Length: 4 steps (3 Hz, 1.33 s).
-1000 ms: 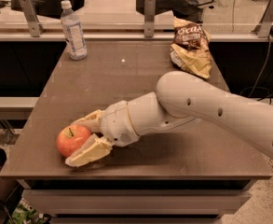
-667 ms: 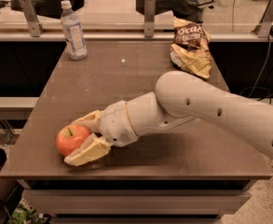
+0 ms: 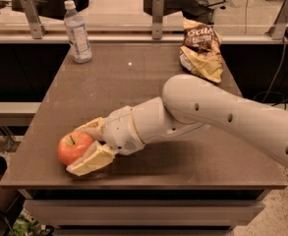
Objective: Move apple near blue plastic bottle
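While jaws apparently clasp the apple point(image 3: 73, 147) front-left, bottle point(image 3: 78, 33) and bag point(image 3: 201, 50) stand far.

The red-orange apple point(image 3: 74, 147), stem up, sits near the front-left corner of the desk point(image 3: 133, 82), between the jaws of the gripper point(image 3: 75, 150), which seem to press on both its sides. The clear, white-capped blue plastic bottle point(image 3: 78, 33) stands upright at the far-left edge, well apart.

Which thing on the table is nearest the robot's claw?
The apple: the gripper clasps it at the table's front left; bottle and chip bag sit far back.
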Motion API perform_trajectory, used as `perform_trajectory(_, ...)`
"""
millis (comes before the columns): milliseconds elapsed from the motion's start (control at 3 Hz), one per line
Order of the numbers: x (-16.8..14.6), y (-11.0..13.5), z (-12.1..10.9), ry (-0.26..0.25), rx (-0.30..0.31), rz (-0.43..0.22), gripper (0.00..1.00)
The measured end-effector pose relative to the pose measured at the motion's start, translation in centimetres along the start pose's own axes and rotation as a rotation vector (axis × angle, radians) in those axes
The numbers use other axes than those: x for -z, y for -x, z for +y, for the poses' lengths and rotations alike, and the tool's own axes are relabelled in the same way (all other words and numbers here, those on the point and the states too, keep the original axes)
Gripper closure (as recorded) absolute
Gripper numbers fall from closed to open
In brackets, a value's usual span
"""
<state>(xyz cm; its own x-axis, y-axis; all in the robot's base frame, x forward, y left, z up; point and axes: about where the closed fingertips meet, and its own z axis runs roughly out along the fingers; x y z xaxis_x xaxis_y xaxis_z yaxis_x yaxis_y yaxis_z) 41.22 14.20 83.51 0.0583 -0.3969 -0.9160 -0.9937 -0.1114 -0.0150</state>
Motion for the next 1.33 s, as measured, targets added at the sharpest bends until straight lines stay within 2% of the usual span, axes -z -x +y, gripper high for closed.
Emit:
perform_trajectory(333,0.0,0.0,0.0,0.0,0.0,0.0,1.0)
perform_trajectory(667,0.9,0.4,-1.3,-0.019,-0.002,0.003,1.0)
perform_trajectory(1000,3.7,1.6,-4.6,-0.086,-0.005,0.013,1.0)
perform_trajectory(1333,7.0,3.0,-8.4,-0.189,-0.01,0.037,1.0)
